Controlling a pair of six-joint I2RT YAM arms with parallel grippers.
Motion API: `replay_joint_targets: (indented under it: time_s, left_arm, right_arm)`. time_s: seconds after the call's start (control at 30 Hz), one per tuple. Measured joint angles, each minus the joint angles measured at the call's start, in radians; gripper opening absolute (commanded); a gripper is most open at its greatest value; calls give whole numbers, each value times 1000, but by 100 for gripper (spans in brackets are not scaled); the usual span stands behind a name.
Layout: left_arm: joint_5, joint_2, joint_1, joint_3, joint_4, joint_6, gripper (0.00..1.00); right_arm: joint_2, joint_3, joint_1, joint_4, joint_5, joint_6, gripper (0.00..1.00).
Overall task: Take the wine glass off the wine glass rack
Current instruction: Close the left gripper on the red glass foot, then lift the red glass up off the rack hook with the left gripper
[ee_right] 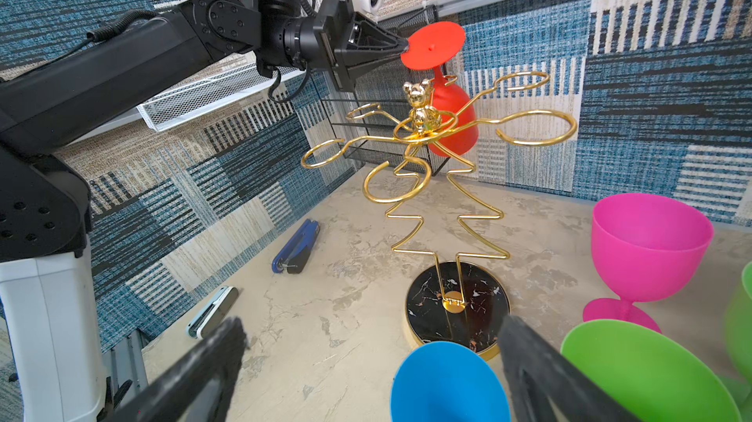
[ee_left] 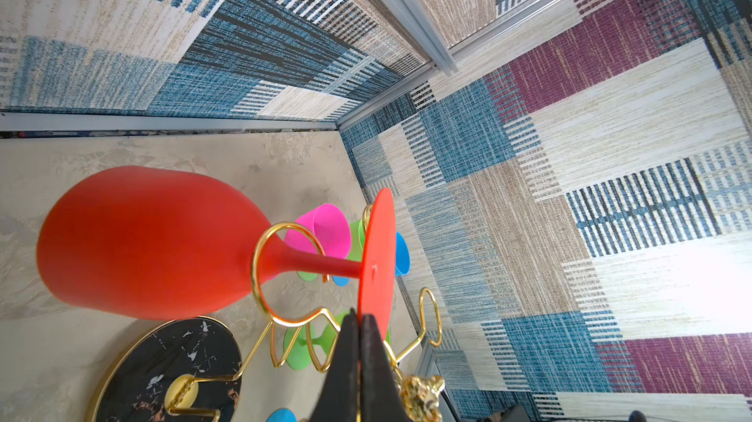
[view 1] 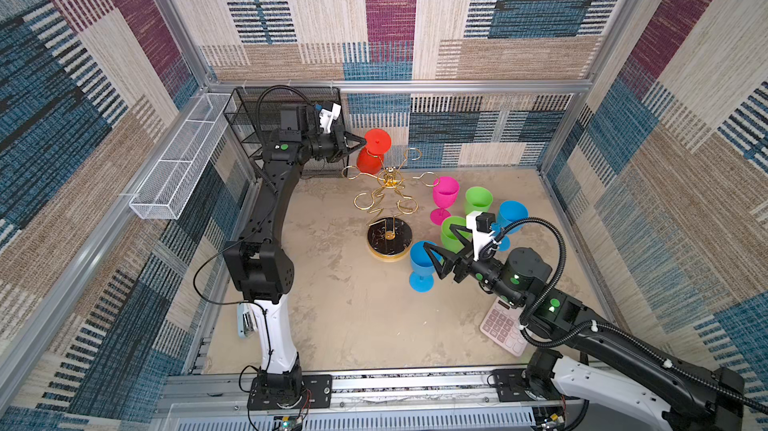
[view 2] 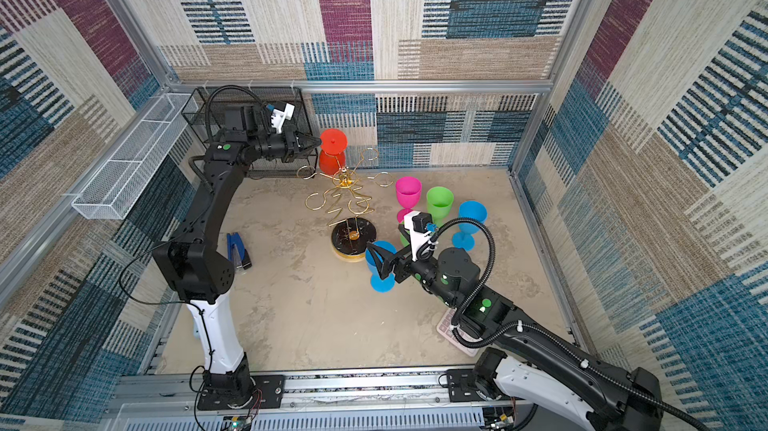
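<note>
Underneath everything: beige table. At rear-L corner: black mesh shelf. Near table centre, upright: wine glass rack, gold wire on round black base w/ gold rim. Hanging upside down at rack's rear-L side: red wine glass, stem thru a gold loop, bowl below loop, foot up top & clear of it. Pinching edge of that foot: L gripper, jaws pressed together on the disc. Hovering high, front-R of rack base: R gripper, jaws spread wide, gripping nothing; blue glass below. Upright on table, R of rack: pink glass, 2 green glasses, 2nd blue one. Partly hidden under R arm: pink calculator. Beside L arm: blue stapler.
</note>
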State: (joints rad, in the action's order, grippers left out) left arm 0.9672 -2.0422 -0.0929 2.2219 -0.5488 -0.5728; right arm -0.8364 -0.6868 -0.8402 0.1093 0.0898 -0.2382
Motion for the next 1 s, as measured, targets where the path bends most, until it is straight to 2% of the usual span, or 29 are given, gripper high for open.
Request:
replay_joint_targets:
  time_s: [1.0]
  left_arm:
    - [30, -19, -34, 55, -227, 182, 0]
  right_arm:
    - [8, 1, 0, 6, 0, -23, 99]
